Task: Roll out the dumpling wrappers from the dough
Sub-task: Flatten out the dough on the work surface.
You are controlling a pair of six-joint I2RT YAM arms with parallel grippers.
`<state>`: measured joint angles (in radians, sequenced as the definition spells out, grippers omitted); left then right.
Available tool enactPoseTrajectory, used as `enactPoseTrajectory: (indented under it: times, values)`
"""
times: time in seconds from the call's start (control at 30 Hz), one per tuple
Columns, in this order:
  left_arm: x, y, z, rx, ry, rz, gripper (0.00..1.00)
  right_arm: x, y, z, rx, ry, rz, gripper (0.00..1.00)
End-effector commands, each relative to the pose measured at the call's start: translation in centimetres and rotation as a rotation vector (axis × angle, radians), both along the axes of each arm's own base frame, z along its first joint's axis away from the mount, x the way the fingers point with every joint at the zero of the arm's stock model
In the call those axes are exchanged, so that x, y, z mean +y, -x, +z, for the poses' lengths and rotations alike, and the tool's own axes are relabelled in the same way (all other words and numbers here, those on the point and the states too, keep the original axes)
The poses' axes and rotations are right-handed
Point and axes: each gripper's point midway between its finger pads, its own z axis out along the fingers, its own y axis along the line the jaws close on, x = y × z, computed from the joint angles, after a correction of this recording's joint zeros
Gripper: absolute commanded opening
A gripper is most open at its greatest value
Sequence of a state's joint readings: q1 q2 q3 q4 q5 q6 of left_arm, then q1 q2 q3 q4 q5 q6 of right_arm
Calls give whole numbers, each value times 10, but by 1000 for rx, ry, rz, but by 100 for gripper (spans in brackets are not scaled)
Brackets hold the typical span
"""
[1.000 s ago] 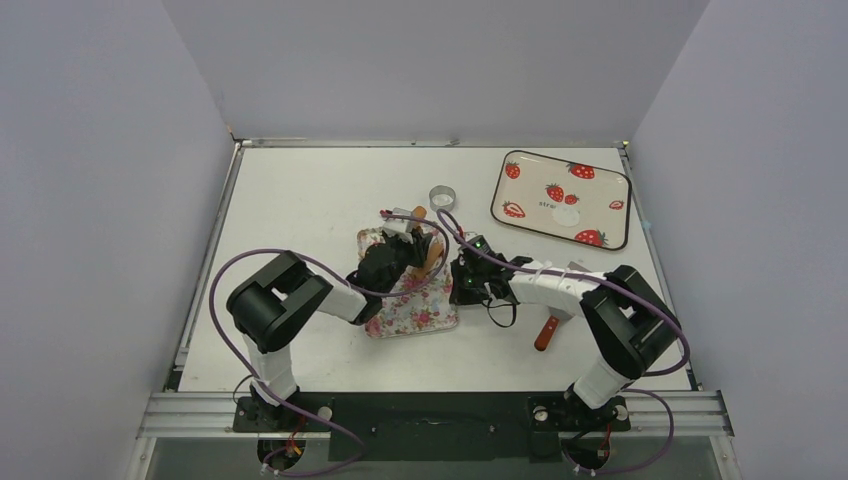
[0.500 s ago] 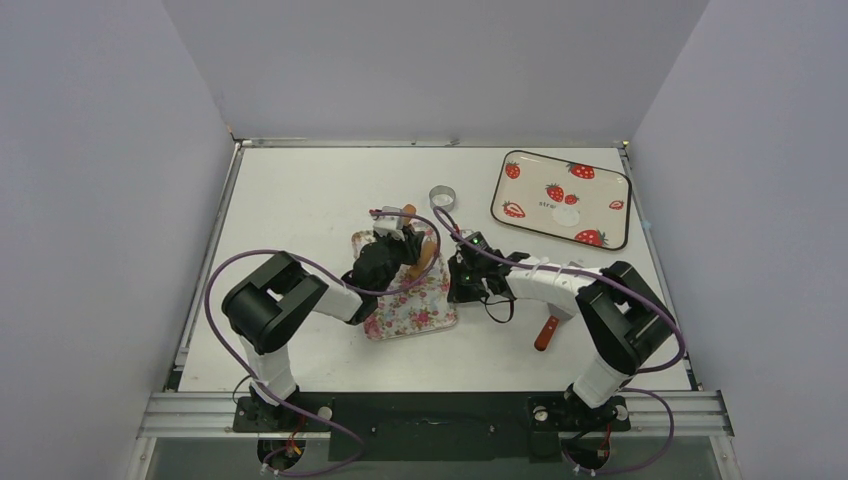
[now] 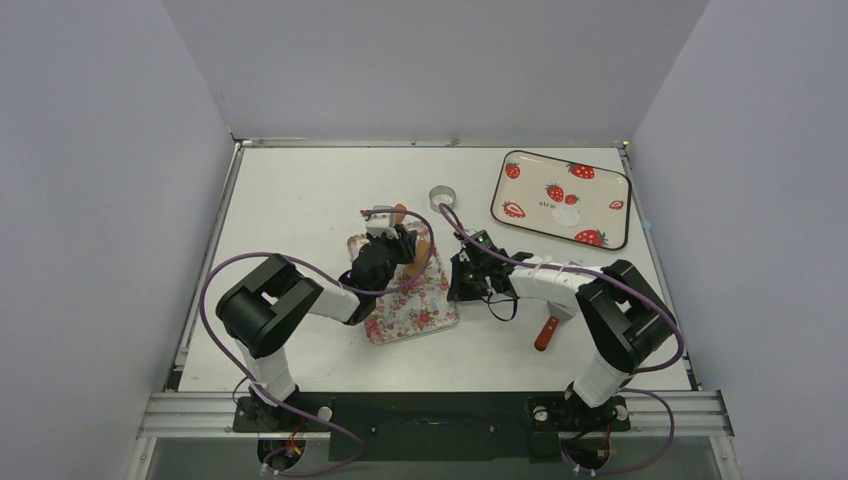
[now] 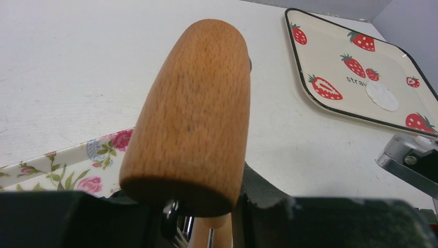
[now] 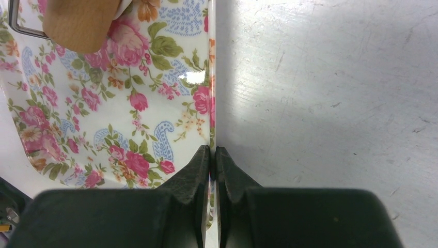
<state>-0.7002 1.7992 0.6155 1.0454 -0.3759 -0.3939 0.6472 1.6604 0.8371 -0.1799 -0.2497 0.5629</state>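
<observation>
My left gripper (image 3: 398, 246) is shut on the handle of the brown wooden roller (image 4: 196, 103), which lies over the far part of the floral tray (image 3: 412, 308). The roller (image 3: 424, 256) slants across the tray's far end. My right gripper (image 5: 213, 152) is shut on the floral tray's right rim (image 5: 212, 77), and in the top view it (image 3: 458, 280) sits at the tray's right edge. One thin white dumpling wrapper (image 3: 566, 215) lies on the strawberry tray (image 3: 520, 175); the left wrist view shows the wrapper (image 4: 382, 96) too. The dough is hidden under the roller and left gripper.
A hollow silver ring (image 3: 442, 196) stands on the table beyond the floral tray. The spatula's red handle (image 3: 546, 332) lies in the open on the near side of my right forearm. Purple cables loop over both arms. Grey walls close off the table's far side and both ends.
My left gripper has carried the roller toward the far left across the floral tray. The tray has turned slightly. The right gripper keeps its grip on the rim.
</observation>
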Motion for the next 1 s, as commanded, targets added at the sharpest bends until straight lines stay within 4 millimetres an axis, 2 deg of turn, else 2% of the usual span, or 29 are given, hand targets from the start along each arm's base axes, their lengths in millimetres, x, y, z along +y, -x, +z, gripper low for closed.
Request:
enactPoseTrajectory:
  times: [0.0, 0.37, 0.57, 0.7, 0.8, 0.87, 0.97]
  values:
    - [84, 41, -120, 353, -415, 133, 0, -58, 47, -48, 173, 222, -21, 0]
    - [95, 55, -135, 472, -417, 191, 0, -58, 42, -43, 154, 206, -21, 0]
    - [92, 54, -133, 434, -436, 170, 0, -69, 40, -43, 140, 237, -59, 0]
    - [64, 52, -115, 296, -438, -11, 0, -89, 35, -41, 110, 292, -144, 0]
    - [28, 48, -81, 156, -365, -167, 0, -103, 35, -40, 93, 326, -189, 0]
    - [3, 51, -59, 56, -343, -281, 0, -104, 35, -39, 89, 324, -189, 0]
    - [-28, 65, -38, -66, -344, -430, 0, -102, 35, -39, 90, 319, -186, 0]
